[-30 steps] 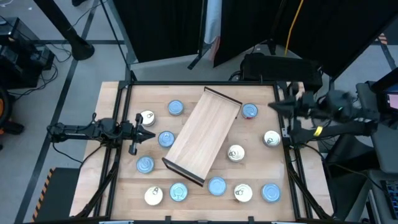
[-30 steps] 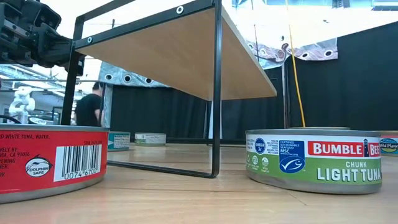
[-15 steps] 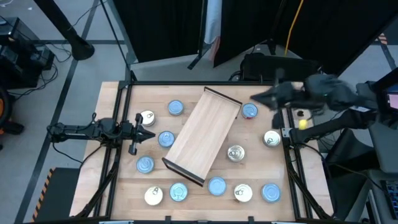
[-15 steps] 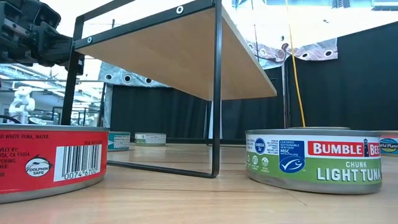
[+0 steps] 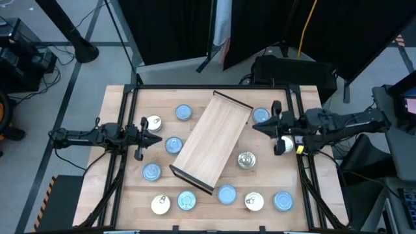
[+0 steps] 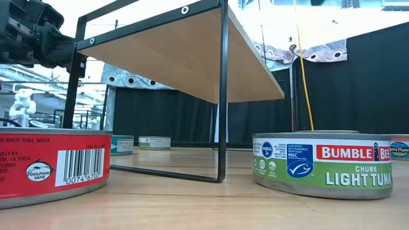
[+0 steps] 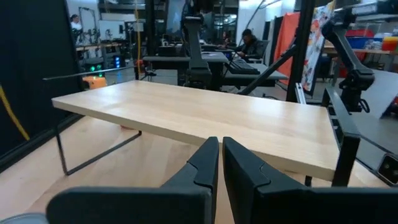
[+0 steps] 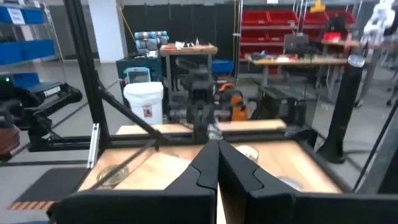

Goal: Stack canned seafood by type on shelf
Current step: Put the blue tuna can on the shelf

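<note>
In the high view the shelf (image 5: 212,142) lies slanted across the middle of the counter (image 5: 117,188), with the tins (image 5: 184,112) scattered flat around it and none on it. The left tool (image 5: 155,138) sits at left centre, fingers closed on nothing, just beside a cream-topped tin (image 5: 153,123). The right tool (image 5: 258,127), also closed and empty, sits at right centre over a blue-topped tin (image 5: 261,115).

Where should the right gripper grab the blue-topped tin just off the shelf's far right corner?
Take the blue-topped tin by its short side wall, across the round body, coming straight down. It lies flat, so the side wall gives two opposed faces. The shelf stands close on one side, so probably set the fingers along that edge. The right gripper, fingers shut, is beside the tin.
</note>
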